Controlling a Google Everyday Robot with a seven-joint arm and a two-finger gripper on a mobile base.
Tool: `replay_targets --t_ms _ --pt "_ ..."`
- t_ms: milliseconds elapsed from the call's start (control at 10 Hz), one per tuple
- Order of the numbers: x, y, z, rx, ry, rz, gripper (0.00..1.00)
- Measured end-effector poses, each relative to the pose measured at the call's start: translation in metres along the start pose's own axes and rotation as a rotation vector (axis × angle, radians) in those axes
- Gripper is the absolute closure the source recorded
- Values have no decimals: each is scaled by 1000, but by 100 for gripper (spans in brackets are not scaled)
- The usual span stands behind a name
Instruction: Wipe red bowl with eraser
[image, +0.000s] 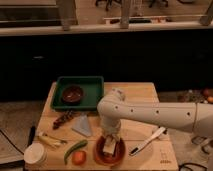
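Note:
The red bowl sits near the front edge of the wooden table, right of an orange fruit. My gripper points straight down into the bowl from the white arm that reaches in from the right. The pale beige eraser is under the gripper, inside the bowl, touching its inner surface. The gripper appears shut on the eraser.
A green tray at the back left holds a dark maroon bowl. A grey-blue folded cloth, a brown snack, a green pepper, a white cup and yellow items lie to the left. A white utensil lies to the right.

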Motion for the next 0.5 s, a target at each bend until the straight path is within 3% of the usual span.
replay_targets --t_ms 500 --pt "0 0 0 0 0 0 100"
